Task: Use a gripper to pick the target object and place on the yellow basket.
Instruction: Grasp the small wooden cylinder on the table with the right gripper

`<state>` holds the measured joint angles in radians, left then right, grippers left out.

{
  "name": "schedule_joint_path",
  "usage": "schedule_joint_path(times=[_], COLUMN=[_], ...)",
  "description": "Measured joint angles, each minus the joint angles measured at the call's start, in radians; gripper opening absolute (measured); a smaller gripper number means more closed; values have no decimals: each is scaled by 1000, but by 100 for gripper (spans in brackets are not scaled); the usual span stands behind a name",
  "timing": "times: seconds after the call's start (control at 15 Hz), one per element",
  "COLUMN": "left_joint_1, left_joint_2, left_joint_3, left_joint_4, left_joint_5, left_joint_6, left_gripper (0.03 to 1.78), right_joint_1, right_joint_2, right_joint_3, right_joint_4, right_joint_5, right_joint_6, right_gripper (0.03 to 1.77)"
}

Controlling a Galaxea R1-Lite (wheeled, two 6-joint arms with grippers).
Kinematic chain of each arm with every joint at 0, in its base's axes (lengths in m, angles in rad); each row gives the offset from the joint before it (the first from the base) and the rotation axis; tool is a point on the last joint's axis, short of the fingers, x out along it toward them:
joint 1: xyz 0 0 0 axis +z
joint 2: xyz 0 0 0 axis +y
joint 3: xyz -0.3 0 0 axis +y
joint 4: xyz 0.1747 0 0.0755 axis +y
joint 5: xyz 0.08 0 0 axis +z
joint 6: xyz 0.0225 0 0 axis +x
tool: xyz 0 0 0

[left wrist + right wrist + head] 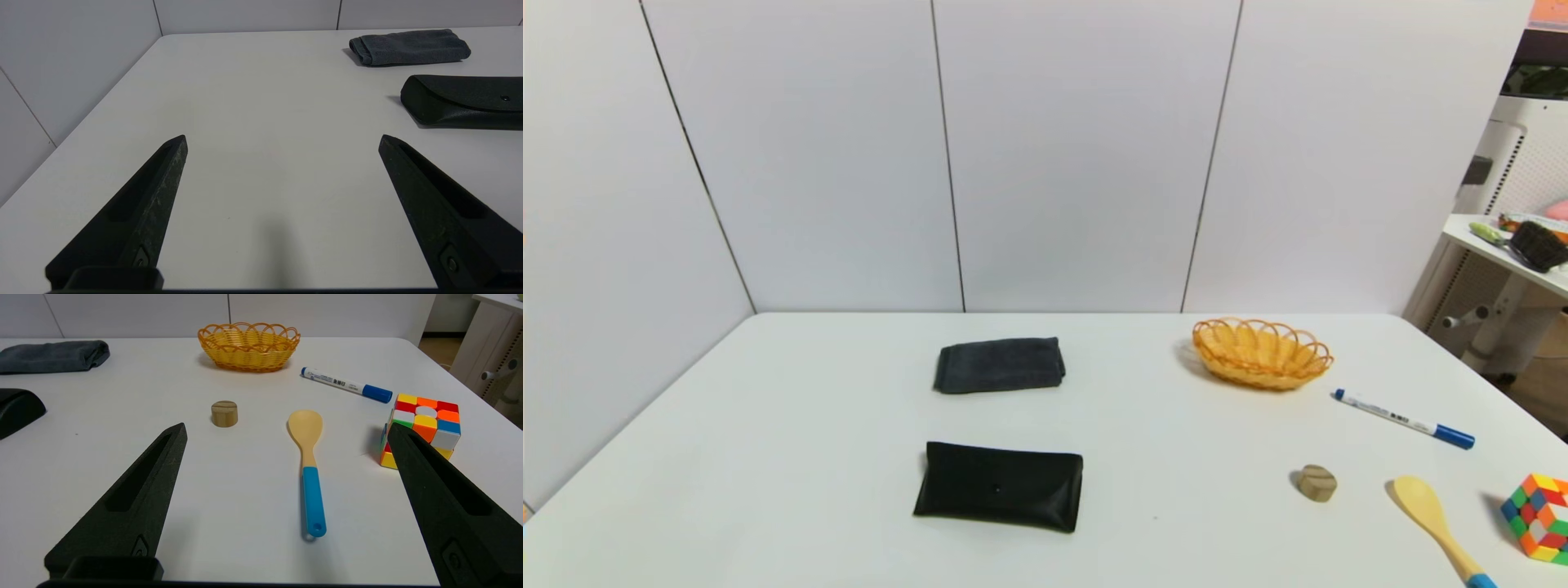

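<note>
A small tan wooden block [1316,483] [224,413] stands on the white table at the front right. Behind it sits the yellow wicker basket [1262,353] [249,346], with nothing inside. My right gripper [286,430] hovers open above the table near its front edge, short of the block, which lies ahead of one finger. My left gripper [282,141] is open over bare table on the left side, holding nothing. Neither gripper shows in the head view.
A wooden spoon with a blue handle [1437,527] [309,465] lies beside the block. A colourful puzzle cube [1539,518] [423,428] and a blue-capped marker [1405,419] [345,384] sit at the right. A folded grey cloth [1000,364] and a black pouch [1001,486] occupy the middle.
</note>
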<state>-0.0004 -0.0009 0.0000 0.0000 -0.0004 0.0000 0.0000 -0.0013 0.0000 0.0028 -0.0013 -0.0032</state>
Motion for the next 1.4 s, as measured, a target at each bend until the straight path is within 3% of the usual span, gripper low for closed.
schedule_joint_path(times=[0.27, 0.6, 0.8, 0.93, 1.13, 1.27, 1.4], left_joint_1=[0, 0, 0, 0, 0, 0, 0], left_joint_2=[0, 0, 0, 0, 0, 0, 0], left_joint_3=[0, 0, 0, 0, 0, 0, 0], left_joint_4=[0, 0, 0, 0, 0, 0, 0], left_joint_5=[0, 0, 0, 0, 0, 0, 0], left_joint_6=[0, 0, 0, 0, 0, 0, 0], left_gripper=[169, 169, 169, 169, 169, 169, 169], right_joint_1=[2, 65, 120, 152, 201, 227, 245], right_joint_2=[74, 426, 677, 856, 1122, 1280, 1431], right_joint_3=[-57, -350, -684, -913, -1143, -1220, -1274], right_joint_4=[2, 60, 297, 566, 936, 1073, 1117], right_joint_5=[13, 41, 46, 47, 43, 30, 10], right_joint_6=[-21, -48, -52, -54, -55, -54, -54], right_gripper=[169, 169, 169, 169, 169, 169, 169])
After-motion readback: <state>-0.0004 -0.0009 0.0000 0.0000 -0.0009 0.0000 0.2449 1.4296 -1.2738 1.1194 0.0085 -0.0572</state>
